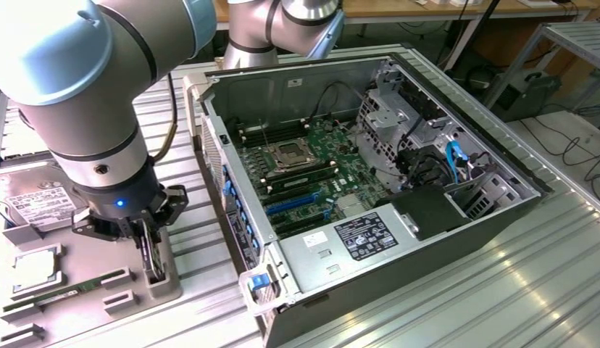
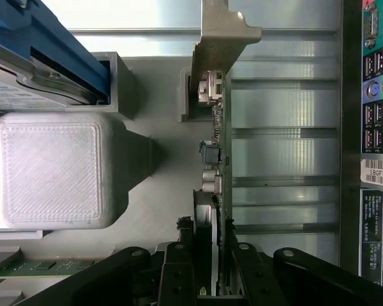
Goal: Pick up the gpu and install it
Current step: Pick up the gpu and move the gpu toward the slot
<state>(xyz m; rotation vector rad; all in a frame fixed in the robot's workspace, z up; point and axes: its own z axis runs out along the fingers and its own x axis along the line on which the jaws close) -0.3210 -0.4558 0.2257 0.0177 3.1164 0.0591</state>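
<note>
My pincer (image 2: 210,255) is clamped on the gpu (image 2: 220,159), which stands on edge in its grey holder (image 1: 170,287), on the exterior view's left of the open computer case (image 1: 280,94). Not lifted yet; installing remains.

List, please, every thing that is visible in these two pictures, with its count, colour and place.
gpu: one, green with silver bracket, standing on edge in the holder tray
holder tray: one, grey, on the table at the exterior view's left
hard drive: one, silver with white label, at the exterior view's left edge
RAM stick: one, green, lying in the tray
computer case: one, black and silver, open, mid-table
motherboard: one, green, inside the case
table: one, silver metal, under everything
arm: two, grey-blue, one above the tray, one behind the case
gripper: one, black, lowered around the gpu's upper edge
</note>
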